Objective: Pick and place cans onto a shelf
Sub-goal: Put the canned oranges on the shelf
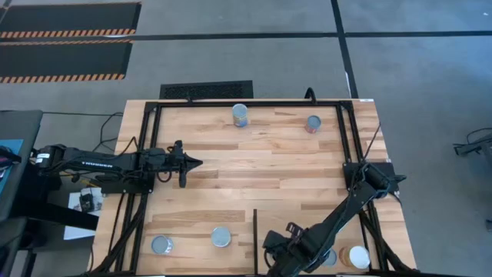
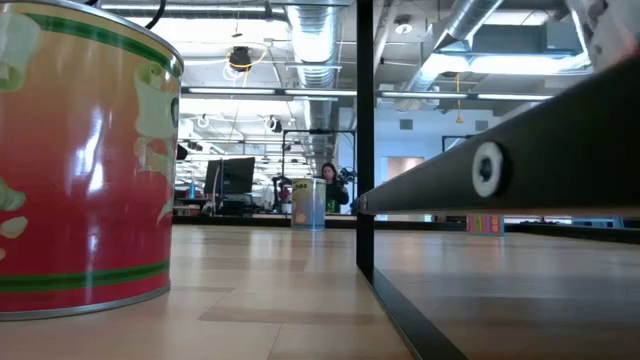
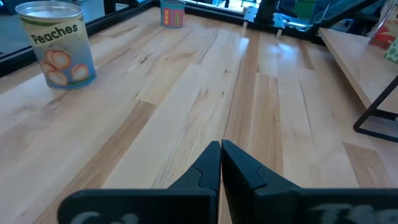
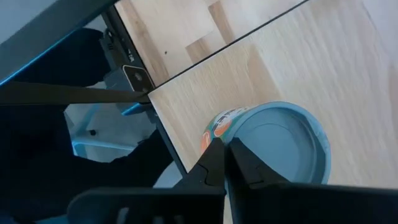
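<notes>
Several cans stand on the wooden table: two at the far side (image 1: 240, 115) (image 1: 313, 123), two near the front left (image 1: 161, 245) (image 1: 221, 236), and a white-topped one (image 1: 359, 256) on the shelf (image 1: 304, 211), right of the black divider bar (image 1: 255, 231). My right gripper (image 4: 225, 163) is shut and points steeply down over the shelf's near edge. Below it stands a can with a blue-grey top and an orange side (image 4: 280, 146). My left gripper (image 1: 192, 163) waits shut at the table's left. A "Peaches" can (image 3: 57, 43) stands ahead of it. My right gripper's shut fingertips (image 4: 214, 168) show against the rim (image 4: 214, 134) of the blue-grey-topped can, coming from above. Whether they touch it, I cannot tell. The can stands upright on the shelf.
A black metal frame (image 1: 146, 154) edges the table. In the low view a big red can (image 2: 80, 160) fills the left, a black upright post (image 2: 365, 140) stands in the middle, and a black bar of the shelf's frame crosses on the right. A person is seen far off in the room.
</notes>
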You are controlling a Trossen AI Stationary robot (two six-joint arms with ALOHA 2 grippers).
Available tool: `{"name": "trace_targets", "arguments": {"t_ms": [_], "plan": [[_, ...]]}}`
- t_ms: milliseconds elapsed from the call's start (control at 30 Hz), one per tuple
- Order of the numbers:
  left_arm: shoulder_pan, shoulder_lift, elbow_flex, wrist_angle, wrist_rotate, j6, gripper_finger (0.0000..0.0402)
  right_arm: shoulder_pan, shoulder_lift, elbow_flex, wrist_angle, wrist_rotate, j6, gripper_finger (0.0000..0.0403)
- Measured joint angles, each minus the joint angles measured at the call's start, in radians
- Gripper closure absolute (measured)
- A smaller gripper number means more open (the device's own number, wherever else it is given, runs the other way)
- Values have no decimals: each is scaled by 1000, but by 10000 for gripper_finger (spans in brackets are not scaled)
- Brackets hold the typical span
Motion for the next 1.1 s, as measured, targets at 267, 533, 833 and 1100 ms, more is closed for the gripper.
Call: {"name": "trace_targets", "arguments": {"t_ms": [267, 533, 833, 1100], "plan": [[0, 0, 0, 0, 0, 0, 401, -1, 12, -8, 15, 15, -3, 393], [0, 0, 0, -5, 0, 0, 401, -3, 32, -9, 39, -30, -28, 391], [0, -2, 0, -11, 0, -1, 401, -3, 32, -10, 61, -59, -31, 361], [0, -2, 0, -17, 6, -18, 401, -3, 32, -11, 61, -65, -31, 308]]}}
